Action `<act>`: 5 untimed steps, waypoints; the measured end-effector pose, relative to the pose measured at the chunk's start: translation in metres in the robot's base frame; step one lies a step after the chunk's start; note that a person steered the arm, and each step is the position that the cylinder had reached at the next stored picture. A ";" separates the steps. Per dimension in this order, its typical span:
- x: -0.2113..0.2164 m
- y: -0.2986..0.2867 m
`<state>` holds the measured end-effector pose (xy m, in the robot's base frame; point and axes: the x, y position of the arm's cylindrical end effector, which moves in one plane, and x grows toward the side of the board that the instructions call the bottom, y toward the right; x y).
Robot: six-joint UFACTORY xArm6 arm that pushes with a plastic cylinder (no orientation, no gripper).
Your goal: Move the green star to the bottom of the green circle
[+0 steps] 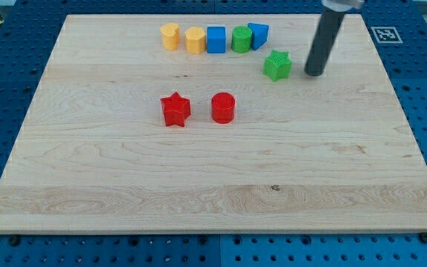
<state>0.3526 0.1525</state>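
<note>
Near the board's top-right corner, my tip (313,73), a bare rod without fingers, stood just right of the green star (277,65), the green circle (241,38) up-left.

wooden board (213,185) carries row of blocks, green star (277,65), red star (175,110), red cylinder (223,107), apparently.

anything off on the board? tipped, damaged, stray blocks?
Nothing stands out. All blocks sit flat on the wooden board. The green star lies apart from the top row, just right of below the green circle; my tip is to its right.
</note>
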 end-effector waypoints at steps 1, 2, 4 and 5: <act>0.003 -0.030; 0.007 -0.059; 0.026 -0.064; 0.005 -0.094</act>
